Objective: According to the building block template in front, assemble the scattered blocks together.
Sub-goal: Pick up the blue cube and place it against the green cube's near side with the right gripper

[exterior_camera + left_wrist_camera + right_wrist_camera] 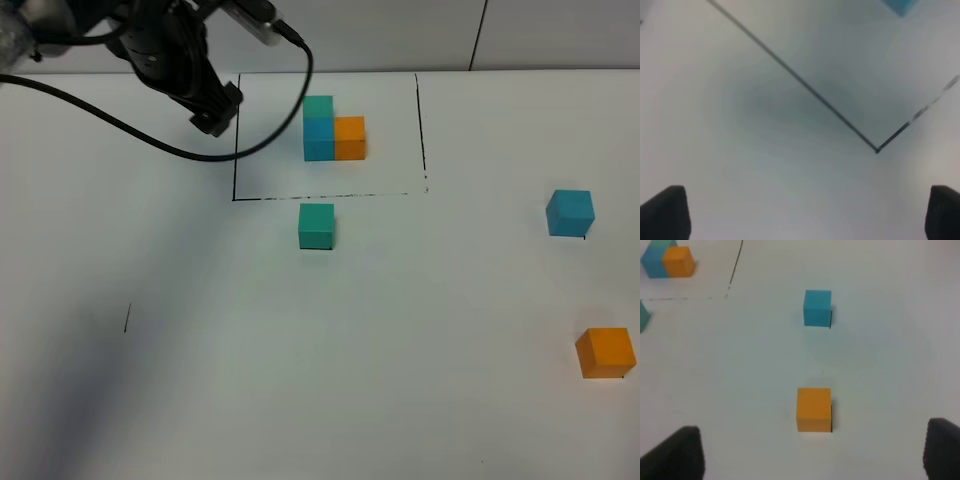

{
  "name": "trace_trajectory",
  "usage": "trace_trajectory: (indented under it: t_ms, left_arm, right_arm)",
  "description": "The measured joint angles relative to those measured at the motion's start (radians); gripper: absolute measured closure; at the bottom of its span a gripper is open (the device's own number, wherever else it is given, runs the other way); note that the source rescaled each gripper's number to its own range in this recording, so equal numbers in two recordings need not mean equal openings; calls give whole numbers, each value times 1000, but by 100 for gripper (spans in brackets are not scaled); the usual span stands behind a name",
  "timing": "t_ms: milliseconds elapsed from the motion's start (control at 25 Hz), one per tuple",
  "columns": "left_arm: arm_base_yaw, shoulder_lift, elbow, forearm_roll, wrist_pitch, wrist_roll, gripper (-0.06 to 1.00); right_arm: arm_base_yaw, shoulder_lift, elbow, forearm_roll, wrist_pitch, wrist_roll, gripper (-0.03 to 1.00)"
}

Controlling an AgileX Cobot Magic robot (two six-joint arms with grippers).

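**Exterior high:** the template (pixel 332 132), a green-blue-orange L framed in black, is set at the rear. The green block (pixel 316 226) lies just before it, with the blue block (pixel 570 212) and orange block (pixel 606 352) far right. The left gripper (pixel 213 118) is moving fast past the template's left edge.
**Left wrist:** its jaws are spread wide, empty.
**Right wrist:** the right gripper (pixel 807 455) is spread, empty, near the orange block.

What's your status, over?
Left gripper open, empty, by frame corner. Right gripper open, orange cube ahead. Green cube, blue cube apart, unjoined. Nothing blocking.
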Motion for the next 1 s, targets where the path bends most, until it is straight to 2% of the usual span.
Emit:
trace_trajectory:
  t_ms: [160, 280, 360, 480, 720, 800, 1000]
  left_arm:
    - [111, -45, 1, -3, 87, -92, -3]
    - [212, -105, 52, -32, 115, -137, -2]
    - [272, -162, 119, -67, 106, -141, -1]
    - [343, -284, 270, -134, 36, -129, 0]
    - [374, -626, 650, -170, -202, -125, 1]
    - [374, -748, 745, -176, -250, -131, 1]
    - [373, -1034, 879, -181, -248, -207, 1]
  right_arm:
    - [0, 0, 0, 0, 0, 1, 20]
    - [0, 0, 0, 0, 0, 1, 20]
    - [0, 0, 0, 0, 0, 1, 20]
    - [0, 0, 0, 0, 0, 1, 20]
    - [0, 0, 0, 0, 0, 1, 20]
    - [0, 0, 0, 0, 0, 1, 20]
    - [0, 0, 0, 0, 0, 1, 20]
